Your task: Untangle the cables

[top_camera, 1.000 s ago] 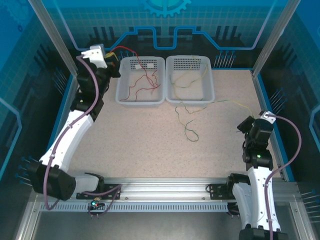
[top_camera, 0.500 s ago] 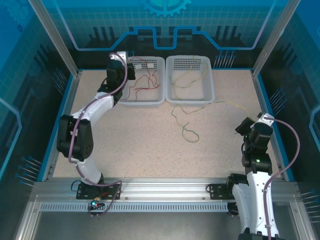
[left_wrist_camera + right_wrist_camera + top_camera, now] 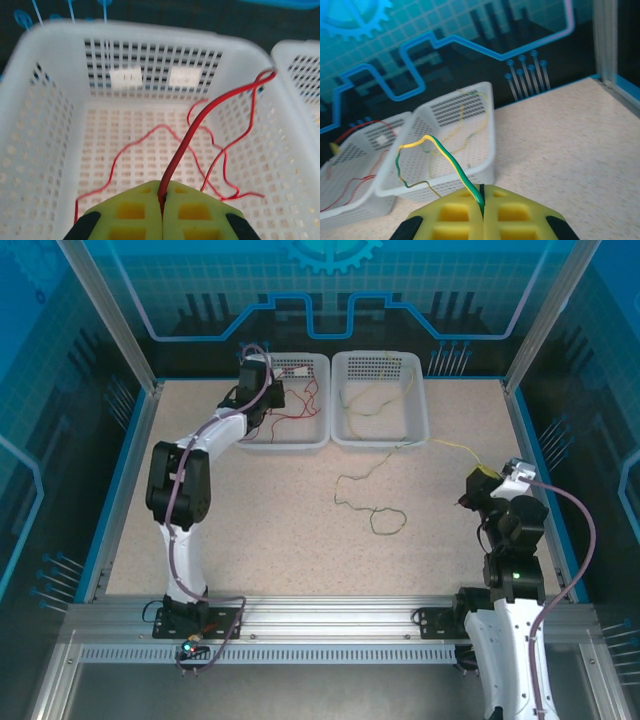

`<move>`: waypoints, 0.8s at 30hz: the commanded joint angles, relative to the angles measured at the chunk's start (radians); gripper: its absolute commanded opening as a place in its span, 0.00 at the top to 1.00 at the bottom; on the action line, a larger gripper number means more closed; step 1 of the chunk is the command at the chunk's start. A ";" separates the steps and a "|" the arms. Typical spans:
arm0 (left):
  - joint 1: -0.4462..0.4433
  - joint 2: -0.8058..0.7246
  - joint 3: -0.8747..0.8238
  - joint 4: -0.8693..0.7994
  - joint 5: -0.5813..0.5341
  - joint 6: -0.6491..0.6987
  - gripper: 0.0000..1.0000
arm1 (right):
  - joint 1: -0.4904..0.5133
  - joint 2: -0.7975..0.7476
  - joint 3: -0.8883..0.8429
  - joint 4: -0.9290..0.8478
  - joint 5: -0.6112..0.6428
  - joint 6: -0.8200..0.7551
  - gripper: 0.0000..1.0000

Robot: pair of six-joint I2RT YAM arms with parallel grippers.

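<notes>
A red cable (image 3: 200, 120) rises from my left gripper (image 3: 161, 192), which is shut on it above the left white basket (image 3: 50, 130). The rest of the red cable (image 3: 300, 405) lies curled on that basket's floor. My right gripper (image 3: 481, 192) is shut on a green-and-yellow cable (image 3: 447, 155) near the table's right edge (image 3: 474, 483). That cable (image 3: 372, 512) runs left across the table in a loose loop below the baskets. A thin yellow cable (image 3: 365, 400) lies in the right basket (image 3: 382, 440).
The two white baskets (image 3: 280, 443) stand side by side at the back of the speckled table (image 3: 270, 520). Blue walls and metal posts (image 3: 545, 310) enclose the table. The left arm (image 3: 175, 490) stretches along the left side.
My left arm has swung right from outside the left basket to above it, carrying the red cable. The right gripper has pulled back slightly, and the cable's loop on the table has shifted and reshaped.
</notes>
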 commanded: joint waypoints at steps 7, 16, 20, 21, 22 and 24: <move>-0.006 0.106 0.162 -0.212 0.025 -0.049 0.58 | 0.079 0.006 0.095 0.098 -0.047 -0.007 1.00; -0.010 -0.071 0.055 -0.164 0.051 -0.063 0.27 | 0.081 0.175 0.272 0.127 0.016 0.051 1.00; -0.015 -0.187 -0.027 -0.137 0.058 -0.064 0.22 | 0.084 0.236 0.346 0.135 0.059 0.066 1.00; -0.015 -0.212 -0.046 -0.132 0.063 -0.068 0.21 | 0.084 0.252 0.351 0.135 0.071 0.065 1.00; -0.015 -0.239 -0.064 -0.132 0.069 -0.070 0.21 | 0.084 0.270 0.387 0.137 0.083 0.068 1.00; -0.019 -0.292 -0.104 -0.127 0.077 -0.075 0.21 | 0.084 0.301 0.419 0.146 0.098 0.074 1.00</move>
